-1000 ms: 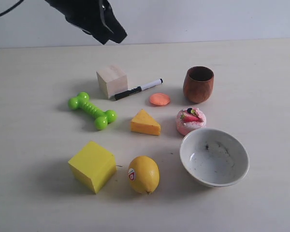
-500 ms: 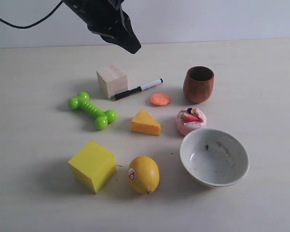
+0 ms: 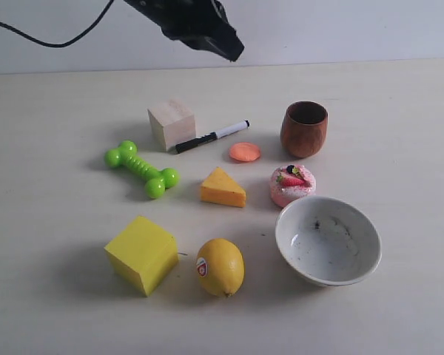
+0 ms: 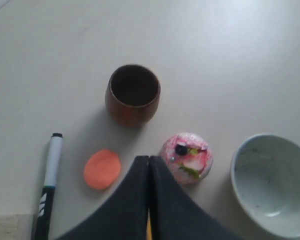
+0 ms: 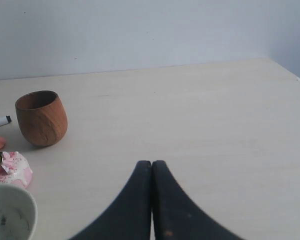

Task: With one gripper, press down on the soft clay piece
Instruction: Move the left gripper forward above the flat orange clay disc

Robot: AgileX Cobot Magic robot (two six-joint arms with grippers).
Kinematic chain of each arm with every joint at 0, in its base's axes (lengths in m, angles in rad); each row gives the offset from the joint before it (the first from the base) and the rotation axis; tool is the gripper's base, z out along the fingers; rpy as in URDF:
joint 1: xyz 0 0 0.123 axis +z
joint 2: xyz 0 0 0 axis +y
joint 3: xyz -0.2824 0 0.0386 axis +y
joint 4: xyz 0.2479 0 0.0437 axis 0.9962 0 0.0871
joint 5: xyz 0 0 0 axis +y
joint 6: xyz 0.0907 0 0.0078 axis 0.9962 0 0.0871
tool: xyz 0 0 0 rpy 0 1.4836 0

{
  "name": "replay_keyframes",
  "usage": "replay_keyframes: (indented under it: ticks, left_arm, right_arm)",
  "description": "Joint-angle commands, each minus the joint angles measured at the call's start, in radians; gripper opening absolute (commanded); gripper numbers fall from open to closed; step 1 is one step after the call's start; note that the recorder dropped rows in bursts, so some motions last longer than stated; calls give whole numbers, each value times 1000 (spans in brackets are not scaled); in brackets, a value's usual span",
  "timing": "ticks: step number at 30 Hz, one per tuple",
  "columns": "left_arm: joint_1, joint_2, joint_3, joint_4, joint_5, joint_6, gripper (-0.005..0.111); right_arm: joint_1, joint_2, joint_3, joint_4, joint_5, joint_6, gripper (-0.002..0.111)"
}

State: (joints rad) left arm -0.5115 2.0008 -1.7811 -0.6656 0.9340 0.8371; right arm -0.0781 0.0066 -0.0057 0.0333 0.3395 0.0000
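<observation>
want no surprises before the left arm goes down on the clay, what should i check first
1. Left claw shut for pressing: ok, fingers closed together.
2. Soft clay piece uncovered and lying flat: ok.
3. Left claw above the clay: not ok, it hangs high and away; the wrist view shows the clay beside its tip, not under it.
4. Marker and wooden cup apart from the clay: ok, though the marker tip is close.
5. Right claw clear of the clay: ok.

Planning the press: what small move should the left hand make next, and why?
Probably lower the shut left hand toward the soft clay piece, shifting sideways: it hangs high above the table, with the clay beside its tips, not beneath.
</observation>
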Motion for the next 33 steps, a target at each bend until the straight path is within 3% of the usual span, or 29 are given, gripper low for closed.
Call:
replay_keyframes:
  ticks: [1,5,13,33]
  left_arm:
    - [-71,62,-28,160,2,-53,0]
    - [-134,111,-72,326,6,-88,0]
    - [-141,191,-160,407,-55,-165,0]
    - [-156,321,-199,427,-106,-319,0]
  right_arm:
    - [-5,-7,6,3,-7,0,0]
    - [-5,-7,6,3,-7,0,0]
    - [-5,-7,6,3,-7,0,0]
    - [-5,-7,6,3,-7,0,0]
